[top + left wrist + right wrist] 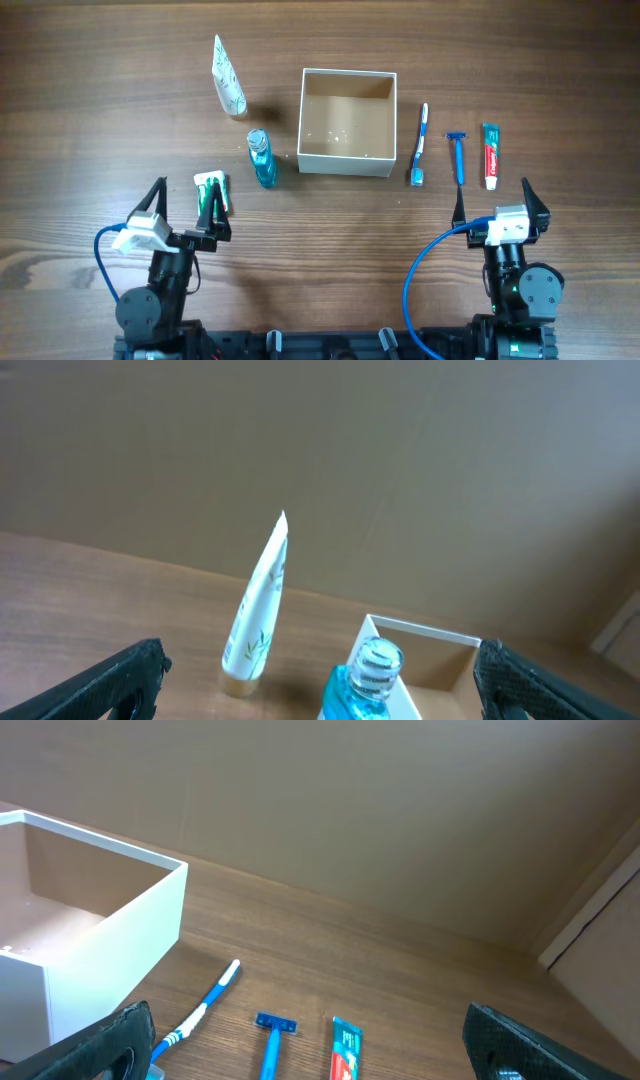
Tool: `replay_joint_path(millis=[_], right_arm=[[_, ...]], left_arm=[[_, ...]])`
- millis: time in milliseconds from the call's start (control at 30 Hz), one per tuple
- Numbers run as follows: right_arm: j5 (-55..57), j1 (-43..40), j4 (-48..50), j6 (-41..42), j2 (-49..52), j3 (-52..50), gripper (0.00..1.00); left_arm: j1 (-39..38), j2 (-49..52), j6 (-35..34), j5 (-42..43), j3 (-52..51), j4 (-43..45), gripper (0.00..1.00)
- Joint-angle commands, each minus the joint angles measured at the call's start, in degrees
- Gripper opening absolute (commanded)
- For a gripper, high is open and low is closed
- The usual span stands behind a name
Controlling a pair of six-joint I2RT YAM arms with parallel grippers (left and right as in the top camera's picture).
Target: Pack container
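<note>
I read the container (345, 164) upright, with the blue bottle (262, 160) just beside its left wall and the toothbrush (421, 145) near its right. Left gripper (188, 197) and right gripper (493, 195) sit on its near side — fingers spread apart.

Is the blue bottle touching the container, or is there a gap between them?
Apart. The overhead view shows a strip of bare wooden table between the blue bottle and the left wall of the container.
</note>
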Motion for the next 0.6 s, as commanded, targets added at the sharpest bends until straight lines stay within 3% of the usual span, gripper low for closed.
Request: replay_joint_path(millis=[0, 167, 467, 567], right_arm=[[1.0, 0.2, 0.1, 1.1, -0.5, -0.1, 1.0], [1.0, 0.2, 0.1, 1.1, -0.5, -0.1, 1.0], [1.0, 0.2, 0.1, 1.1, -0.5, -0.1, 1.0], [1.0, 0.2, 0.1, 1.1, -0.5, -0.1, 1.0]], left_arm=[[0.8, 1.0, 3.7, 1.8, 8.1, -4.2, 1.0], [0.8, 10.6, 9.0, 1.8, 24.3, -15.7, 1.0], [0.8, 48.8, 19.0, 7.3, 61.1, -40.9, 1.0], [0.8, 60.0, 18.7, 9.7, 71.7, -45.5, 1.0]])
